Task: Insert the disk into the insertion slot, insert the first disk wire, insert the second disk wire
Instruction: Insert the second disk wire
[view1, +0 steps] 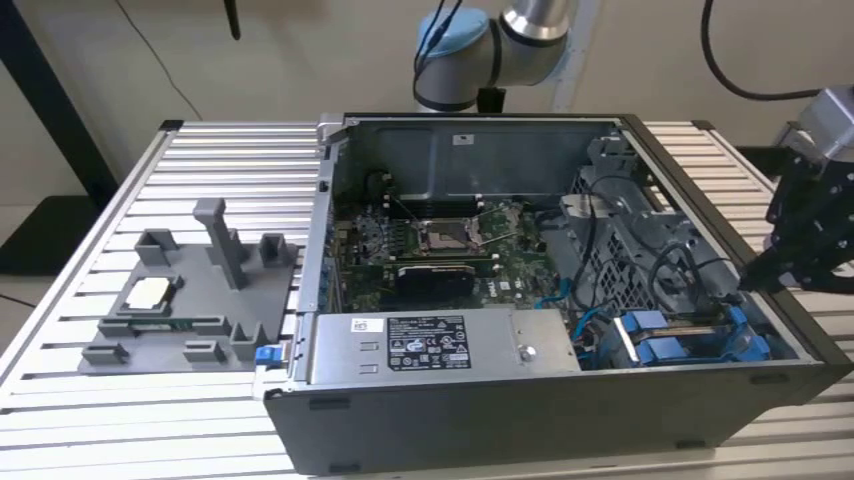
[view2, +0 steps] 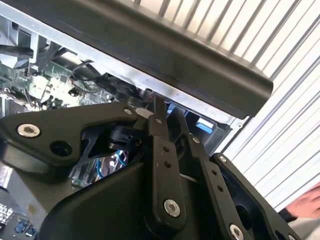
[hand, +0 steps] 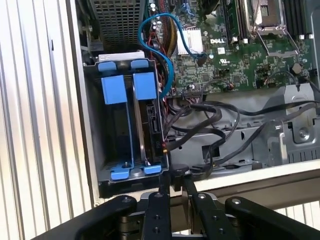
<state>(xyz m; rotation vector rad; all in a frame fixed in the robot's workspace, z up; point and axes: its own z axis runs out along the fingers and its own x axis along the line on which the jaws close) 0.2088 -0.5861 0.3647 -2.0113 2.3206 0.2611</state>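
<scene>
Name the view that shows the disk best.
First wrist view: it looks into the insertion slot at the disk, seated edge-on in blue. The exterior view shows its blue carrier distantly; the second wrist view, a blue corner.

Print inside the open computer case, nearly all of it too small to make out.
In the exterior view, a dark label with pale lines of print and small marks lies on the silver power supply. A white sticker with dark print sits just beside the label, toward the exterior view's left. A second small white sticker is on the case's rear wall. In the first wrist view, the green circuit board bears a short white logo and tiny white component markings.
</scene>
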